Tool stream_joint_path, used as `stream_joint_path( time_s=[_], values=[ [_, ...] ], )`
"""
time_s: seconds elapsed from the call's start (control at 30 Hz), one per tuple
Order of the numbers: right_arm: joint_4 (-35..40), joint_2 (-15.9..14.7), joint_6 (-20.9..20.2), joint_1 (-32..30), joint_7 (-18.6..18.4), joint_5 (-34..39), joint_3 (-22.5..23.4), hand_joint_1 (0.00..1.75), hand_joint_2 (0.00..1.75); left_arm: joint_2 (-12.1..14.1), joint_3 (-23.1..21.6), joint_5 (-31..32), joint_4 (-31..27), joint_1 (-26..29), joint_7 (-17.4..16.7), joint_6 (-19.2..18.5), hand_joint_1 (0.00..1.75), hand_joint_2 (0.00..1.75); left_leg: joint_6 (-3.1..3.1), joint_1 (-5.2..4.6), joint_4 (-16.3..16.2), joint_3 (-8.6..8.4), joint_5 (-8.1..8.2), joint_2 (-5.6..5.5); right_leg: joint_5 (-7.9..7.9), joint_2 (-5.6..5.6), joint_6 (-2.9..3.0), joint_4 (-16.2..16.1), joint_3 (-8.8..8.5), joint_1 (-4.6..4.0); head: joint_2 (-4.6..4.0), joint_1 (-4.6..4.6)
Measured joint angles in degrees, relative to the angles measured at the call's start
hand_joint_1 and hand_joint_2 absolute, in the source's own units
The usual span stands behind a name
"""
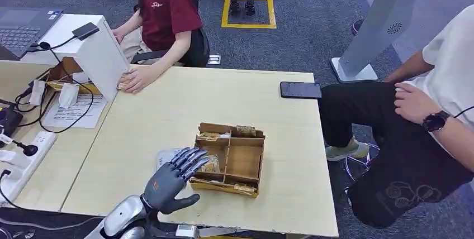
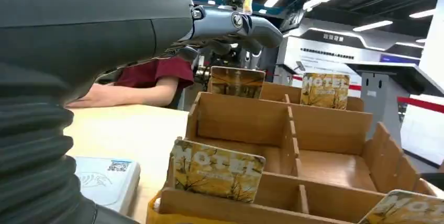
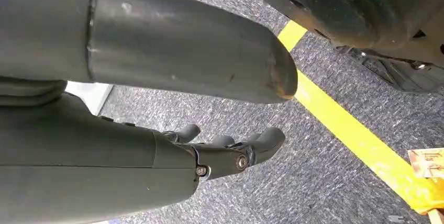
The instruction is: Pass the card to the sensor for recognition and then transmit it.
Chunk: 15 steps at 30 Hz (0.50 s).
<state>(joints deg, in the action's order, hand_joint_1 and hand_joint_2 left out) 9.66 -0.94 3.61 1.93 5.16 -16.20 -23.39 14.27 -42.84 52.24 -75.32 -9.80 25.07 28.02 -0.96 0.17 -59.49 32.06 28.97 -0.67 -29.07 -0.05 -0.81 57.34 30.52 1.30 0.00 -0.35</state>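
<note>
Above the card (image 2: 217,170), left hand (image 1: 174,178) fingers (image 1: 193,159) spread, empty.

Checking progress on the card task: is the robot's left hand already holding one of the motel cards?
No, the left hand hovers with fingers spread beside the wooden organizer, and the nearest card stands untouched in its slot.

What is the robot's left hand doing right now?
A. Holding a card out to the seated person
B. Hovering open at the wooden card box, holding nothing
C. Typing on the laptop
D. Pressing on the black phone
B: the left hand has its fingers spread at the near-left corner of the wooden card box, with no card in it.
</note>
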Motion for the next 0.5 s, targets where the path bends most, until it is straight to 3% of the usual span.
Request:
stream_joint_path(
  time_s=[0.37, 0.4, 0.43, 0.5],
  values=[
    [0.11, 0.20, 0.00, 0.01, 0.00, -0.17, 0.00, 0.00, 0.00, -0.76, 0.00, 0.72, 2.12, -0.79, -0.98, 0.85, 0.00, 1.75, 0.00, 0.00, 0.00, 0.00, 0.00, 0.00, 0.00, 0.00, 0.00, 0.00, -0.01, 0.00, 0.00, 0.00],
    [0.13, 0.20, 0.00, 0.01, 0.00, -0.17, 0.00, 0.00, 0.00, -0.81, 0.00, 0.72, 2.23, -0.80, -0.98, 0.85, 0.70, 1.75, 0.00, 0.00, 0.00, 0.00, 0.00, 0.00, 0.00, 0.00, 0.00, 0.00, -0.01, 0.00, 0.00, 0.00],
    [0.13, 0.20, -0.02, 0.02, 0.00, -0.17, 0.00, 0.00, 0.00, -0.90, 0.00, 0.70, 2.40, -0.85, -0.98, 0.85, 1.75, 1.75, 0.00, 0.00, 0.00, 0.00, 0.00, 0.00, 0.00, 0.00, 0.00, 0.00, -0.01, 0.00, 0.02, 0.00],
    [0.17, 0.20, -0.09, 0.04, -0.06, -0.22, 0.00, 0.00, 0.00, -0.94, 0.00, 0.63, 2.62, -0.91, -0.98, 0.85, 1.75, 1.75, 0.00, 0.00, 0.00, 0.00, 0.00, 0.00, 0.00, 0.00, 0.00, 0.00, -0.01, 0.00, 0.00, 0.00]
  ],
)
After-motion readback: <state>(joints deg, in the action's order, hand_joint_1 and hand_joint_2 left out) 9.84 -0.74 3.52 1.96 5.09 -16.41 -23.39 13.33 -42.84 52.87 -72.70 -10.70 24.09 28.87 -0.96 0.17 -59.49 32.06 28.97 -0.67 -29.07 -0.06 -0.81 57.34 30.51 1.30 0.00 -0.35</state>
